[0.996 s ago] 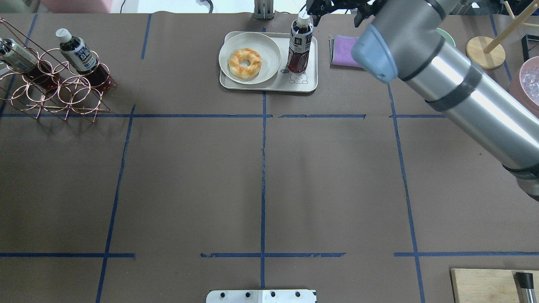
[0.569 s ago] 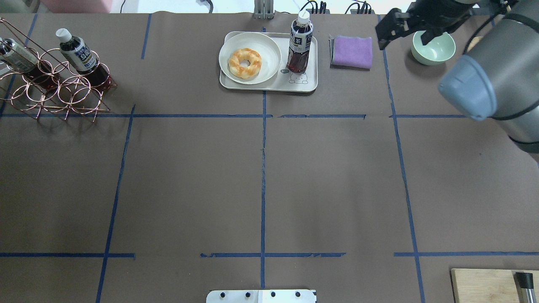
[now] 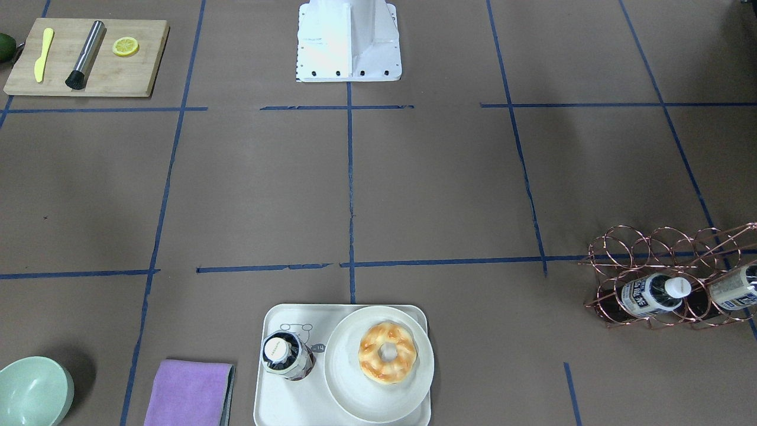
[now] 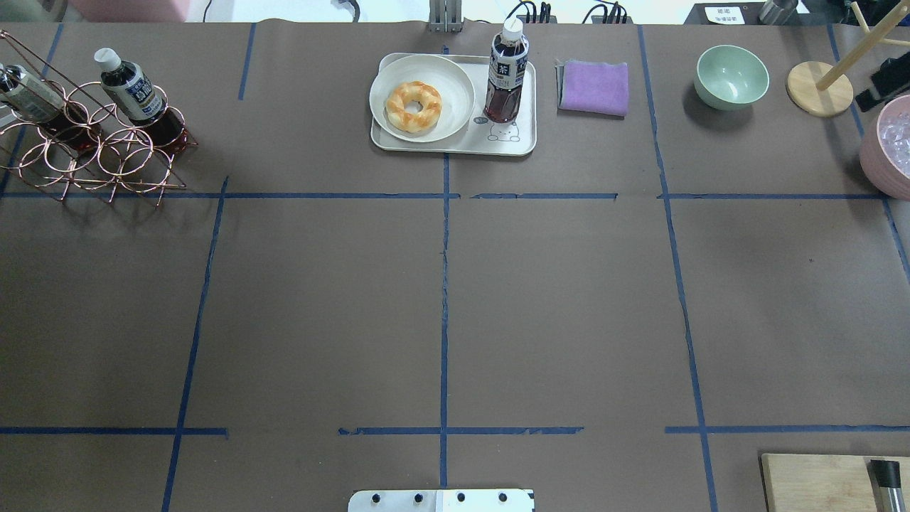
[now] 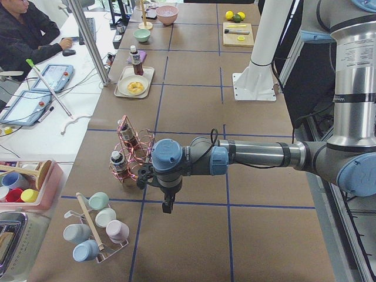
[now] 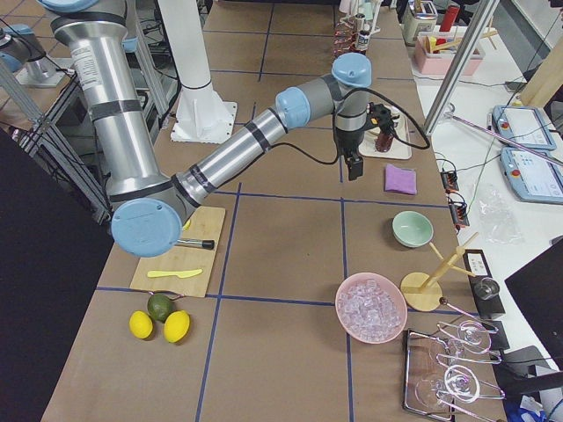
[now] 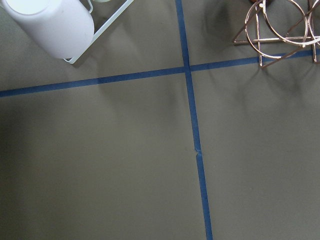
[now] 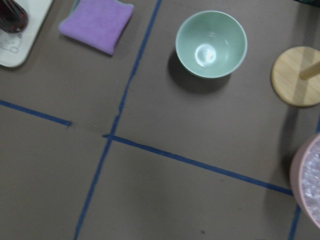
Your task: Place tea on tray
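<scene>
Overhead exterior: tea (image 4: 505, 77) label, "茶"

Brown paper-covered table (image 4: 569, 299) gridded with blue tape (image 4: 444, 284).

The left arm (image 5: 252, 154) and right arm (image 6: 224, 151) are silver tubes with pale-blue joint caps and black cables.

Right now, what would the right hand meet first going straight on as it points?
Probably bare table: the right hand points straight down, beside the purple cloth and green bowl, not over them. Depth unclear.
</scene>
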Tool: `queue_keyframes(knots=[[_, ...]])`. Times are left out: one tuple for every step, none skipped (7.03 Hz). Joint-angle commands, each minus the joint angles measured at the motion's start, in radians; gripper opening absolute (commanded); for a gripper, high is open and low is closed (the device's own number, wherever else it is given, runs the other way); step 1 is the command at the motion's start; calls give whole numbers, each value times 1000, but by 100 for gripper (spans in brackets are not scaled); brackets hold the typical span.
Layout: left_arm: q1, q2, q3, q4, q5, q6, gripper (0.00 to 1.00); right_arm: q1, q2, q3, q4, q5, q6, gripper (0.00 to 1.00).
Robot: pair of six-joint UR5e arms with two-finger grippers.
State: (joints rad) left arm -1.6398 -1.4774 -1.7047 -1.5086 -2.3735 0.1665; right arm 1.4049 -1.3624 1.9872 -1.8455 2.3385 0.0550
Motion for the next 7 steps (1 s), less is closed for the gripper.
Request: queue_keyframes(knots=[[-2, 2, -7, 1, -6, -68, 100, 104, -108, -83, 0, 10, -252, 100], [-2, 3, -9, -1, -28, -70, 100, 173, -160, -141, 8, 10, -370, 100], [-2, 9, -18, -1, -42, -74, 100, 233, -240, -189, 23, 5, -486, 100], [-2, 12, -19, -7, -42, -74, 100, 236, -282, -195, 35, -37, -497, 100], [-2, 14, -19, -10, -42, -74, 100, 236, -291, -215, 34, -38, -465, 100], [-2, 14, -19, -12, -42, -74, 100, 235, -291, -226, 34, -15, -449, 100], [-2, 14, -12, -15, -44, -73, 100, 236, -291, -270, 35, 22, -376, 100]])
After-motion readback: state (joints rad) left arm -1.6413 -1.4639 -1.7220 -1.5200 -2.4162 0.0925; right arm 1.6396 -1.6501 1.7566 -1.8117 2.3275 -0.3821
